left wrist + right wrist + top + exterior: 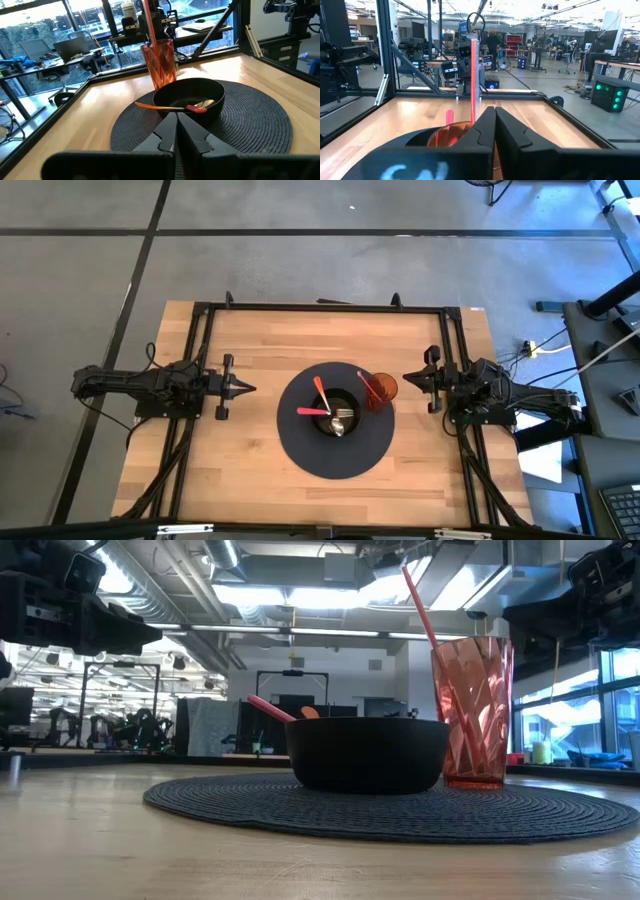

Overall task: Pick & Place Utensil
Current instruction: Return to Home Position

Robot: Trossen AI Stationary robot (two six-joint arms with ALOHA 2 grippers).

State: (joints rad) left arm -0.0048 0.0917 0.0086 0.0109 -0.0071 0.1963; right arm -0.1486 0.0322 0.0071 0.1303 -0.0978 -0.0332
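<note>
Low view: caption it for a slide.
Black bowl and cup with straw on a round woven mat.

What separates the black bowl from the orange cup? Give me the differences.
The black bowl is low, wide and opaque; the orange cup is tall, narrow and see-through. The bowl holds a pink fork and an orange spoon; the cup holds a straw. Both stand upright on the round dark mat.

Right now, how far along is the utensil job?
Placing looks done: the straw stands in the cup, and the orange spoon and pink fork lie in the black bowl. Nothing is in hand: left gripper and right gripper are shut and empty, on either side of the mat. Nothing looks left to place.
</note>
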